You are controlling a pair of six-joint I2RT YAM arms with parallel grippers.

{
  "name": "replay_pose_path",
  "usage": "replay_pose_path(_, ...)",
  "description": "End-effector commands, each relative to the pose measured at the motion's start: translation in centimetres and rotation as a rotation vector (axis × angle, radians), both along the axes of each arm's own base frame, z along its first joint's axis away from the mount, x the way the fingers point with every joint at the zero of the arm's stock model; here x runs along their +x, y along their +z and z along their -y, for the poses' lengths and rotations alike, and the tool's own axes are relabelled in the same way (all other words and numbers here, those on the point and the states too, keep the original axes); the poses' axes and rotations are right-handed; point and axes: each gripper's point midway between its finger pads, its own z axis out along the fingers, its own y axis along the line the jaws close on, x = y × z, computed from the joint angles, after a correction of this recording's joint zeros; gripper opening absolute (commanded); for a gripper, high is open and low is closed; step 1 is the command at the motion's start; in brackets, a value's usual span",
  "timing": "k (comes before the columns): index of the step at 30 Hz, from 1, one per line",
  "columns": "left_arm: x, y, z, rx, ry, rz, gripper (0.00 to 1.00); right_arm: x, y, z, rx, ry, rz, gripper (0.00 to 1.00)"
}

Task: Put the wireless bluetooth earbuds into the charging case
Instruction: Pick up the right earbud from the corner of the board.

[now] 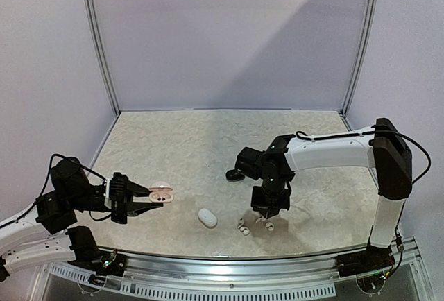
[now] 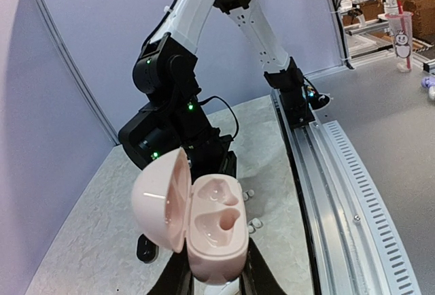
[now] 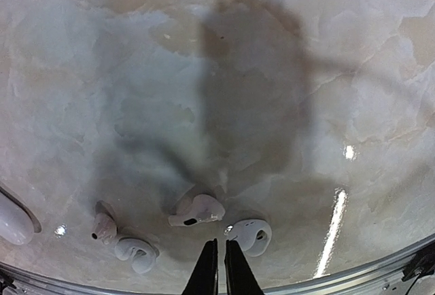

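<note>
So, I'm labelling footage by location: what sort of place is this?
Probably a robotics lab cell: plain partition walls box in the marble-look table, a slotted metal rail edges it, and another equipment bench shows beyond.

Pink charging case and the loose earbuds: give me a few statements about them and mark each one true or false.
1. The left fingers hold the pink charging case with its lid open. True.
2. Both wells of that case hold earbuds. False: both are empty.
3. The right fingers are shut with nothing between them. True.
4. The earbuds near the right fingers are black. False: the four there are white.
5. The white case on the table is open. False: it is shut.
</note>
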Motion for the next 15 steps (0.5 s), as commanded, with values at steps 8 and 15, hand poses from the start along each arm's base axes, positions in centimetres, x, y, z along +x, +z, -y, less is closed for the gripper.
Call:
replay_pose_path(8, -0.2, -0.7, 0.0, 0.015, -0.007, 0.000, 0.00, 0.4, -1.7, -1.0, 0.006, 0.018, -0.007, 0.09)
replay_pose_path(15, -0.2, -0.6, 0.0, 0.015, -0.005, 0.007, 0.00, 1.1, -2.0, -1.1, 0.002, 0.028, 0.007, 0.11)
